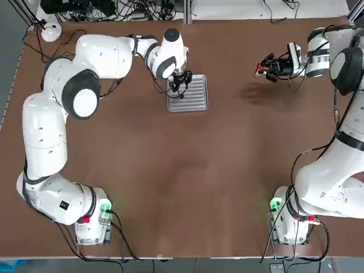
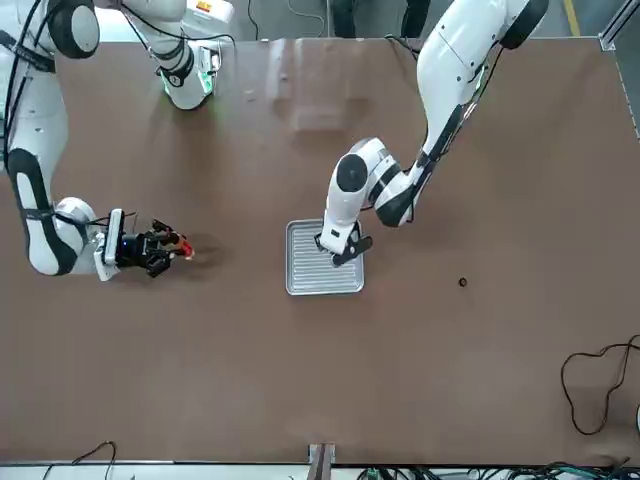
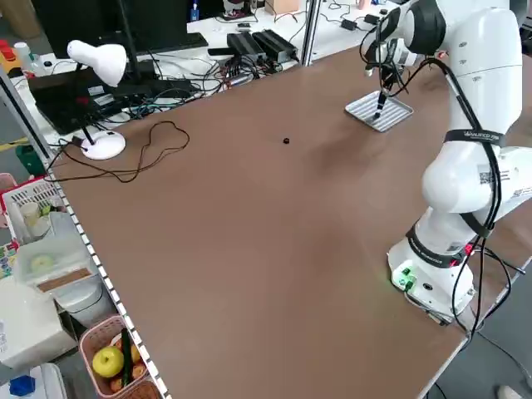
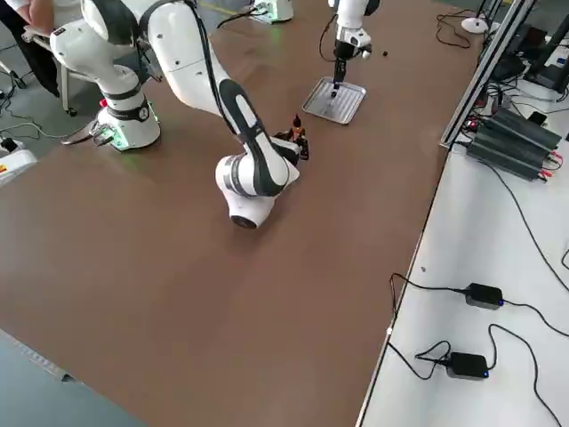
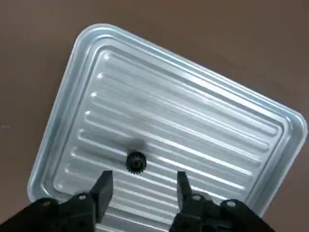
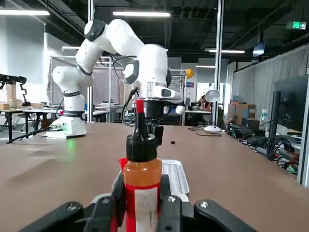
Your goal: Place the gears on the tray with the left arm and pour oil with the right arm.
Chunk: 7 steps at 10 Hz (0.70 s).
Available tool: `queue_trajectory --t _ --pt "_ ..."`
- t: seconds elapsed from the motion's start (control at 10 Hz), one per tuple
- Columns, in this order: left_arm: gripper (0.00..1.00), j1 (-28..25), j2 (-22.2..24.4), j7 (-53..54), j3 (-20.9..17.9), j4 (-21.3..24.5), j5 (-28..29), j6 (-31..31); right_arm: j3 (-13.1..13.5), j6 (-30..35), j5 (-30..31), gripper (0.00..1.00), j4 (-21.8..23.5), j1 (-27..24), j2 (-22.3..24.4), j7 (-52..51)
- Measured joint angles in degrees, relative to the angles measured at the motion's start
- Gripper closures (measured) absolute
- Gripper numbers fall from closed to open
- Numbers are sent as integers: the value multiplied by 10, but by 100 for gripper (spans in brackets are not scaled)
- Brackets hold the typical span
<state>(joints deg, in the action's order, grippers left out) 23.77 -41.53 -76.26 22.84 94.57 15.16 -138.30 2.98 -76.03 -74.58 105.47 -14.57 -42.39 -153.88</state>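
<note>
our left gripper (image 5: 140, 186) hangs over the tray (image 5: 96, 43), fingers parted and empty, one gear (image 5: 136, 162) lying on the ribs just ahead of them. next we need the second gear (image 2: 462, 282), well off. our right gripper (image 6: 140, 205) clamps the oil bottle (image 6: 141, 179), waiting aside.

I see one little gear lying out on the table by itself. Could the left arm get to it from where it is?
Probably yes. The second gear lies alone on bare table, with nothing around it. The left gripper hangs over the tray with jaws open, a gear already lying there.
</note>
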Motion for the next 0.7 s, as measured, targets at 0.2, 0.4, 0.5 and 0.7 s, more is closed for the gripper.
queue_trajectory --t 0.2,0.4,0.5,0.7 --pt "9 -4 0 11 -6 -2 21 0 0 0 -23 69 0 18 2 0" --pt "5 -36 2 76 -12 -4 34 0 0 -16 -52 69 0 51 3 0" --pt "5 -61 5 125 -12 -5 35 4 -1 -28 -58 69 0 66 9 0" --pt "2 -112 16 225 -9 -5 36 25 -1 -45 -65 69 0 88 28 4"
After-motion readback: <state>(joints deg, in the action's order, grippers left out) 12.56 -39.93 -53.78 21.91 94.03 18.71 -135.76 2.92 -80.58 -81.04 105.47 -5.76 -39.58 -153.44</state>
